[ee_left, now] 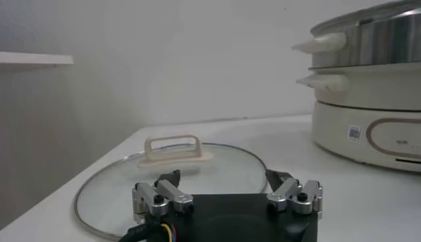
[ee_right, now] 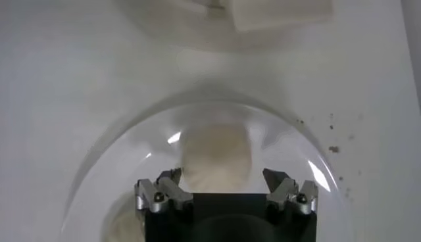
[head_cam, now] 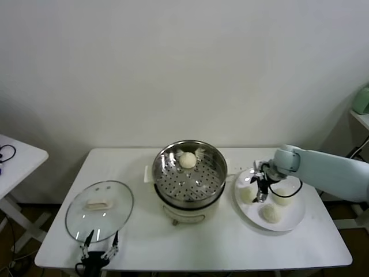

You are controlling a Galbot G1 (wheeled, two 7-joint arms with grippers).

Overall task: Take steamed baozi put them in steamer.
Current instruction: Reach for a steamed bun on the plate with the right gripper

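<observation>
Even, soft indoor light, no hard shadows. Glare spots on steamer [head_cam: 189,173] wall and plate [ee_right: 309,172] rim. Right wrist view hazy, bun [ee_right: 216,156] out of focus.

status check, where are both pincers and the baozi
Right pincer open over plate bun. Left pincer open, parked by lid. One baozi in steamer. Path clear.

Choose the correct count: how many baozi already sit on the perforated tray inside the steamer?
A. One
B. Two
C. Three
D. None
A. In the head view a single baozi lies at the back of the steamer, while three more wait on the white plate under the open right hand; the left hand idles open by the glass lid.
</observation>
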